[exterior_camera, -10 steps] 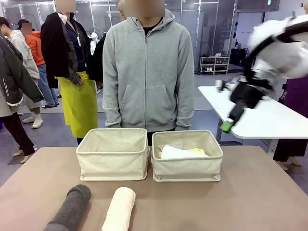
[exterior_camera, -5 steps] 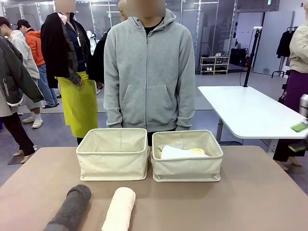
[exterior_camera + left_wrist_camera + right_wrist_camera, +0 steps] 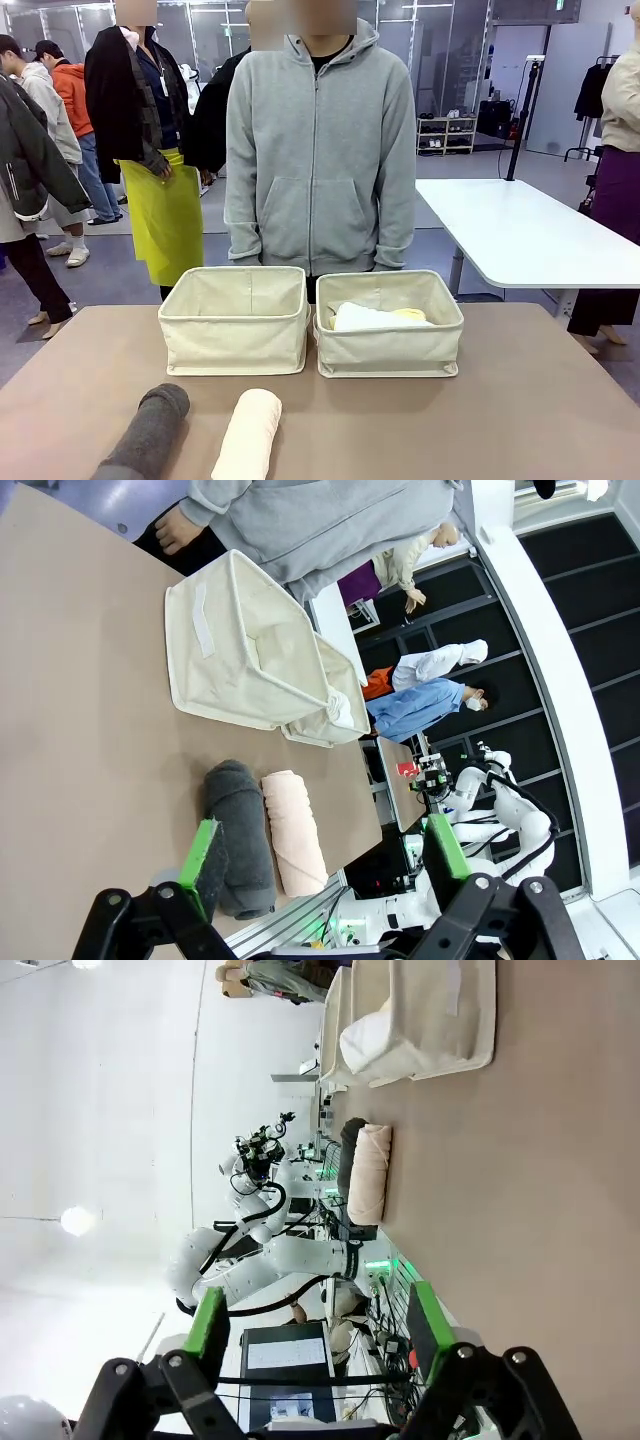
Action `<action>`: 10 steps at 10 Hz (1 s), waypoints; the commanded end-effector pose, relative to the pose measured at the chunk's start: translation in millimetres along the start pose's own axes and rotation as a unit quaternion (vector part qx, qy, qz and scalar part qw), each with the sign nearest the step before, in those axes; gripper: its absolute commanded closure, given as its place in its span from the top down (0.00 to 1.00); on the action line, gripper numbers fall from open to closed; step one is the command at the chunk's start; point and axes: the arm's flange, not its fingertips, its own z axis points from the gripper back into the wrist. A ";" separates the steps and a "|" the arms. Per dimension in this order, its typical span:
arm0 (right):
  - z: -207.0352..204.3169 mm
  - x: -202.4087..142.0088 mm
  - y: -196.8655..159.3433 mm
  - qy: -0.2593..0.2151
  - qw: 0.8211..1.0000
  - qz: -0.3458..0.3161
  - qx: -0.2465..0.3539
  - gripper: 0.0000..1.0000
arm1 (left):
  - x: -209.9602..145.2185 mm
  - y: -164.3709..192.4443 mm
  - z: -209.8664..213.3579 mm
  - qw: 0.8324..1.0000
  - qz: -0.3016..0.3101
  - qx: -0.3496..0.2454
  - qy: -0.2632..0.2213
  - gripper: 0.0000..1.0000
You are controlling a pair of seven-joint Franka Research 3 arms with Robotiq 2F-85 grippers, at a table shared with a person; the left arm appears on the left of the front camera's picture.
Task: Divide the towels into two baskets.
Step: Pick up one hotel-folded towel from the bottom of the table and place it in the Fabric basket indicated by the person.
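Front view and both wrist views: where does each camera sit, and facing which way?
Front view: fixed on the robot's side, facing across the table at the person.
Left wrist view: on the left arm, past the open left hand onto the table.
Right wrist view: rolled sideways, past the open right hand.
Shared: the cream towel.

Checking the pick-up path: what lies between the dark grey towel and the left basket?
Nothing. In the front view, only bare brown tabletop separates the dark grey towel from the left basket.
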 end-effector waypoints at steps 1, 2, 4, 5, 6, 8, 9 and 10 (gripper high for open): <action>-8.2 7.6 16.4 0.019 1.000 0.001 -0.023 0.90 | -0.3 -0.7 2.9 1.000 -0.006 -0.010 -0.004 1.00; -8.2 7.6 16.4 0.019 1.000 0.001 -0.023 0.90 | -0.3 -0.7 2.9 1.000 -0.006 -0.010 -0.004 1.00; -8.2 7.6 16.4 0.019 1.000 0.001 -0.023 0.90 | -0.3 -0.7 2.9 1.000 -0.006 -0.010 -0.004 1.00; -8.2 7.6 16.4 0.019 1.000 0.001 -0.023 0.90 | -0.3 -0.7 2.9 1.000 -0.006 -0.010 -0.004 1.00; -8.2 7.6 16.4 0.019 1.000 0.001 -0.023 0.90 | -0.3 -0.7 2.9 1.000 -0.006 -0.010 -0.004 1.00; -8.2 7.6 16.4 0.019 1.000 0.001 -0.023 0.90 | -0.3 -0.7 2.9 1.000 -0.006 -0.010 -0.004 1.00; -8.2 7.6 16.4 0.019 1.000 0.001 -0.023 0.90 | -0.3 -0.7 2.9 1.000 -0.006 -0.010 -0.004 1.00; -8.2 7.6 16.4 0.019 1.000 0.001 -0.023 0.90 | -0.3 -0.7 2.9 1.000 -0.006 -0.010 -0.004 1.00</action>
